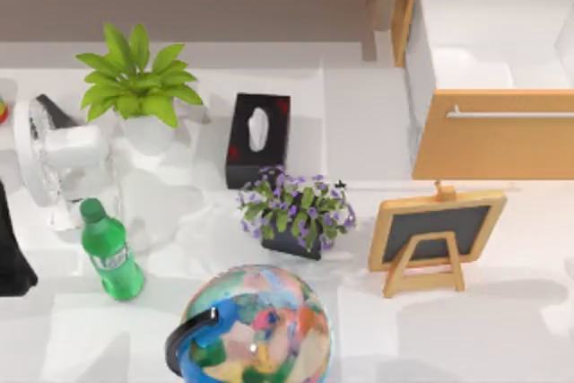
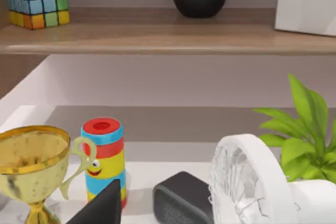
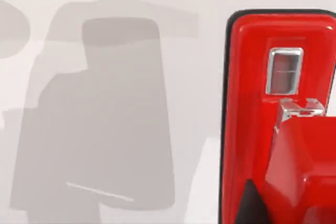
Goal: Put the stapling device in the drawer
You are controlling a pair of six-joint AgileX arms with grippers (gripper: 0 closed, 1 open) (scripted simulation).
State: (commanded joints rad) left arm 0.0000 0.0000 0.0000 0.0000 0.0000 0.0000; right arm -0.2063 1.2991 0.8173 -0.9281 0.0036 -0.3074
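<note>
The red stapler lay on the white counter close under the right wrist camera, and no writing could be read on it. The drawer stood open at the counter's far right, white inside. I cannot tell whether either end effector was released or clenched.

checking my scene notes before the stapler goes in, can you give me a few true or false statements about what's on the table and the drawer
1. The drawer stands pulled open, its white inside showing. True.
2. The stapler is blue. False: it is red, seen close in the right wrist view.
3. The chalkboard easel stands in front of the drawer's wooden front. True.
4. The green bottle lies inside the drawer. False: it stands on the table at the left, beside the white fan.
5. The black tissue box sits between the green plant and the drawer. True.
6. The globe rests on the shelf. False: it is on the table's near edge.
</note>
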